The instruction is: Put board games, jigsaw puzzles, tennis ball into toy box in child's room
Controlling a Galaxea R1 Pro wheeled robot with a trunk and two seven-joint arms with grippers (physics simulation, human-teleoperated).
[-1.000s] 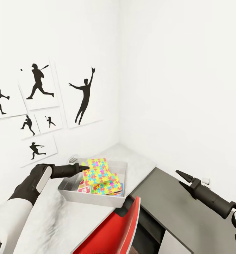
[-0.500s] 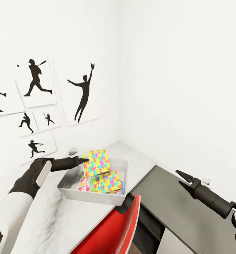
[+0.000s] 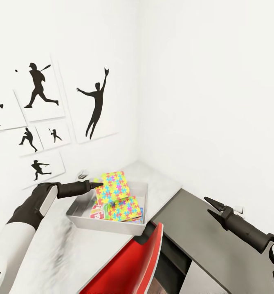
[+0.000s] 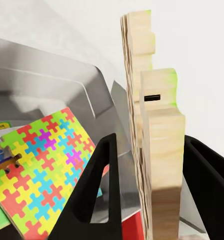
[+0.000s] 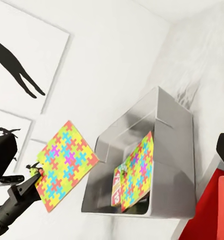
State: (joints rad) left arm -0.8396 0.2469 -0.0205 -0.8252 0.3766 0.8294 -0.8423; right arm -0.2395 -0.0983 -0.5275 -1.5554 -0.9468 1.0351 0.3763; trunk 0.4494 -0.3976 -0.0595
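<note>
Gripping 1 jigsaw puzzle (image 3: 112,186) by its left edge, the left gripper (image 3: 97,185) holds the board tilted above the toy box (image 3: 81,220), over its far-left part. The toy box sits on the light grey wing of the table (image 3: 161,185), near the room corner.

Compared with 1.0 s ago, the left arm has risen slightly and the held puzzle stands a little higher over the box; the wall pictures (image 3: 96,104) sit further left and higher, so the head camera has also shifted. The right gripper (image 3: 209,206) is unchanged: fingers spread and holding nothing, over the dark grey wing (image 3: 202,241).

Inside the box, a 2nd jigsaw puzzle (image 3: 122,208) lies on top of the board games (image 3: 97,212). A red chair back (image 3: 133,265) stands near the table edge.

The left wrist view shows the pale wooden edge of the held puzzle (image 4: 159,150) clamped between the 2 black fingers (image 4: 99,195), which the head view cannot resolve. The right wrist view shows the held puzzle (image 5: 61,165) clear of the box rim (image 5: 142,212).
</note>
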